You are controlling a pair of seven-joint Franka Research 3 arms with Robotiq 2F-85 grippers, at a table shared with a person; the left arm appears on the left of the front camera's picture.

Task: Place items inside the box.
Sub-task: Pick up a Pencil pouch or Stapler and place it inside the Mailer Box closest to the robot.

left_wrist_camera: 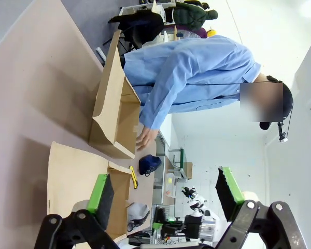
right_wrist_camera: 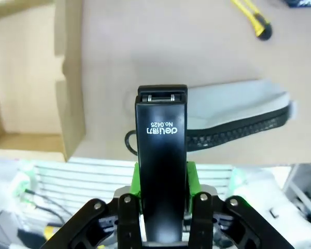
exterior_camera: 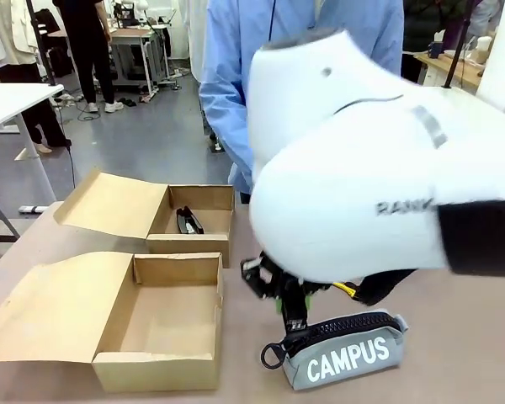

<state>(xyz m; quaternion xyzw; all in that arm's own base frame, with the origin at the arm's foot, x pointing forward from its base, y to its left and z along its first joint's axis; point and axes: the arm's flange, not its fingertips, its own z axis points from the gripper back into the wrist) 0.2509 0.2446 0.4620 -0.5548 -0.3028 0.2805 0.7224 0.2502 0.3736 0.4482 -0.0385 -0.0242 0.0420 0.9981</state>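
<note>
- Right tool (right_wrist_camera: 163, 176) is closed partway on a black stapler (right_wrist_camera: 161, 155). The green pads clamp its sides and its nose points away from the wrist.
- Directly below the right tool, a grey pouch (exterior_camera: 349, 353) printed "CAMPUS" lies on the desk (exterior_camera: 454, 337), outside any box.
- My reading is that the step in hand is carrying the stapler to a box. The nearer box (exterior_camera: 156, 370) stands open just to the tool's side, across a strip of bare desk.
- To do it well, lift enough to clear the pouch and the box's side wall. Travel level, stop over the open floor and not over the rim, lower close to the cardboard, then let go so the stapler does not bounce or tip.
- The nearer box looks empty.
- Beyond the tool, the farther box (exterior_camera: 188, 246) holds one black item (exterior_camera: 188, 220), probably another stapler.
- Also beyond the tool, a yellow-black utility knife (right_wrist_camera: 251, 18) lies loose on the desk.
- Left tool (left_wrist_camera: 165, 193) stands wide open with nothing between its pads.
</note>
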